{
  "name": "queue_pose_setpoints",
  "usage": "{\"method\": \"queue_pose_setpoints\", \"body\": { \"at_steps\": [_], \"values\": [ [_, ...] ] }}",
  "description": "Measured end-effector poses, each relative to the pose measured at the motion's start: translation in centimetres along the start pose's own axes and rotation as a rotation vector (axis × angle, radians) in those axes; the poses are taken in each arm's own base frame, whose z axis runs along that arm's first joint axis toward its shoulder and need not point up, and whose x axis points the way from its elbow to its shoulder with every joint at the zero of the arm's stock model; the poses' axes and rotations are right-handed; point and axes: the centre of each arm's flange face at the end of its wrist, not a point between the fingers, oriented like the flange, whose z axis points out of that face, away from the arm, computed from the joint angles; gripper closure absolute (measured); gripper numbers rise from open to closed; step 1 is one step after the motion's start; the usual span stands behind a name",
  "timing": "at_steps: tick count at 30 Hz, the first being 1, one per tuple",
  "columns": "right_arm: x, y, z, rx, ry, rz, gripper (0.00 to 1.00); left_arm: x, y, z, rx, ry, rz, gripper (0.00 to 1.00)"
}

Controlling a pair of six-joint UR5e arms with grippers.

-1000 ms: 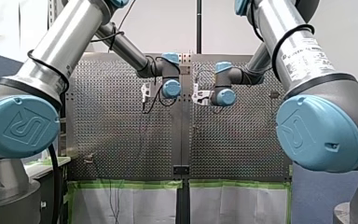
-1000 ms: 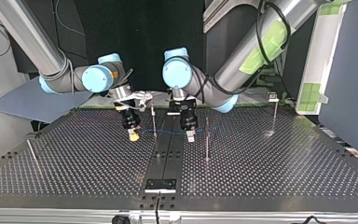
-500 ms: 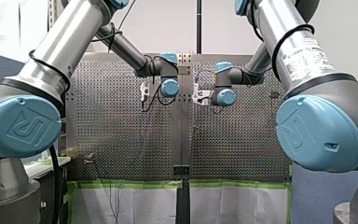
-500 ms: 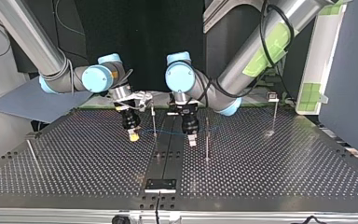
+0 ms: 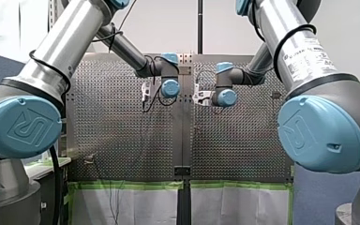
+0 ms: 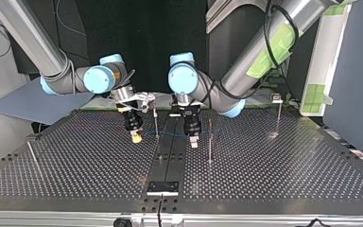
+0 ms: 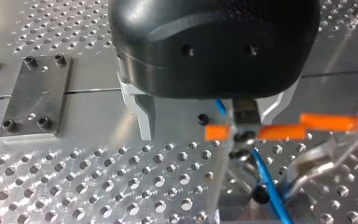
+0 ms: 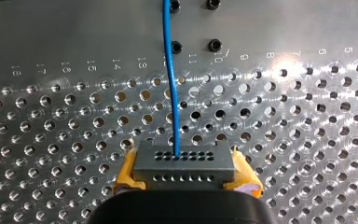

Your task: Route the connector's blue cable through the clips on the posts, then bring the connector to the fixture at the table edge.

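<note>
right gripper: clamped on connector; cable leaves at gripper's 12 o'clock
left gripper: apart, straddling cable, clip

Left gripper: in the top view its tip sits lower, closer to the table, and a touch nearer the camera than a second ago; nearly all of that drop came in the first half second; hardly any since
Left wrist joint: the blue cap has sunk in the top view and drifted slightly to that view's right
Left forearm: its green-taped stretch has swung toward the top view's right
Left wrist cap, front view: edged a little to that view's left
Left shoulder cap, front view: shifted slightly to that view's right and downward
</note>
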Motion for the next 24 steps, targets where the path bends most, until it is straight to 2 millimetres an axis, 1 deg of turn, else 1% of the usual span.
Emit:
{"method": "queue_pose_setpoints", "body": {
  "at_steps": [3,4,5,6,8,9,10,11,19,24],
  "values": [
    [0.0,0.0,0.0,0.000,-0.001,0.000,1.00,0.0,-0.1,-0.1,0.007,0.003,0.003,0.00],
    [0.0,0.0,0.0,0.000,-0.002,0.000,1.00,0.0,-0.1,-0.1,0.007,0.003,0.003,0.22],
    [0.0,0.0,0.0,0.000,-0.003,0.000,1.00,0.0,-0.1,-0.1,0.007,0.003,0.002,0.52],
    [0.0,-0.1,0.0,0.000,-0.004,0.000,1.00,0.0,-0.1,-0.1,0.008,0.002,0.000,0.52],
    [-0.1,-0.1,-0.1,0.001,-0.005,0.000,1.00,-0.1,-0.3,-0.2,0.013,-0.002,-0.009,0.85],
    [-0.1,-0.1,-0.1,0.001,-0.006,0.000,1.00,-0.1,-0.4,-0.2,0.017,-0.005,-0.012,0.85],
    [-0.1,-0.1,-0.1,0.001,-0.006,0.000,1.00,-0.2,-0.6,-0.3,0.024,-0.011,-0.017,0.89],
    [-0.1,-0.1,-0.1,0.001,-0.006,0.000,1.00,-0.2,-0.7,-0.3,0.030,-0.015,-0.019,1.00],
    [-0.1,-0.1,-0.1,0.002,-0.009,0.000,1.00,-0.6,-1.8,-0.4,0.098,-0.050,-0.011,1.00],
    [-0.1,-0.1,-0.1,0.001,-0.009,-0.001,1.00,-0.7,-2.0,-0.4,0.111,-0.057,-0.017,1.00]
  ]
}}
